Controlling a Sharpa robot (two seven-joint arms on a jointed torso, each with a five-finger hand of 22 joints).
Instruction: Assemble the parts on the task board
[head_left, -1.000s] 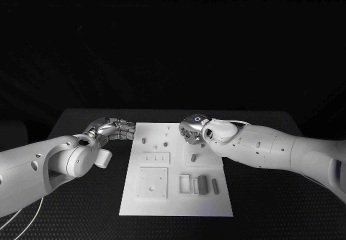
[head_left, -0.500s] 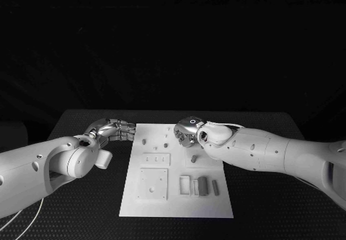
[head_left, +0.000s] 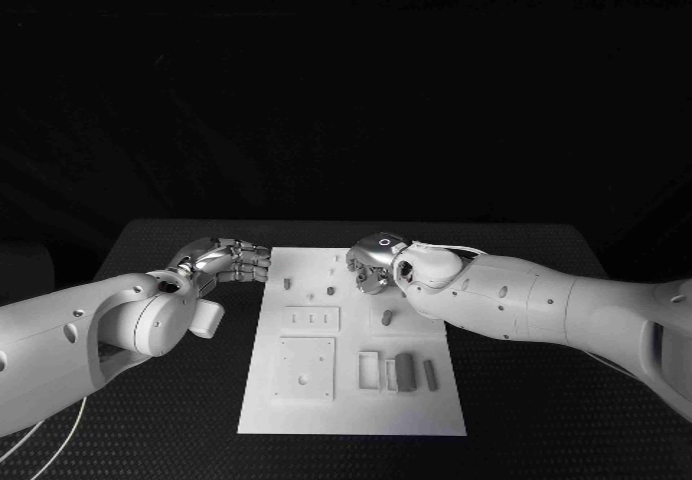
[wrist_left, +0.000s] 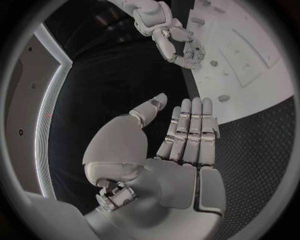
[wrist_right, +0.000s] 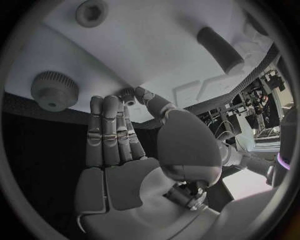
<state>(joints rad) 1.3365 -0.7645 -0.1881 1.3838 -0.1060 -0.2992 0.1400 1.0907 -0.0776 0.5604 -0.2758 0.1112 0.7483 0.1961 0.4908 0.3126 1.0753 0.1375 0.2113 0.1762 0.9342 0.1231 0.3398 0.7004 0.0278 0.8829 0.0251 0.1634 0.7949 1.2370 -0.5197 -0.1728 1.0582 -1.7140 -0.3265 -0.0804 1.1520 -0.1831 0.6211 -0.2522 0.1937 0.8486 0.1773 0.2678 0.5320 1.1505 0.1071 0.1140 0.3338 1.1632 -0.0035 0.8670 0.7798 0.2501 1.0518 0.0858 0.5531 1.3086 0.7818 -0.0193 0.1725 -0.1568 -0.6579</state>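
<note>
— Over the far half of the task board (head_left: 353, 350), from the head camera, I see my right hand (head_left: 378, 266) hovering; my left hand (head_left: 231, 260) sits just off the board's left edge.

— Fingers?

— Left wrist view: left hand flat, fingers straight, holding nothing. Right wrist view: thumb and fingers part open, holding nothing, over the board.
</note>
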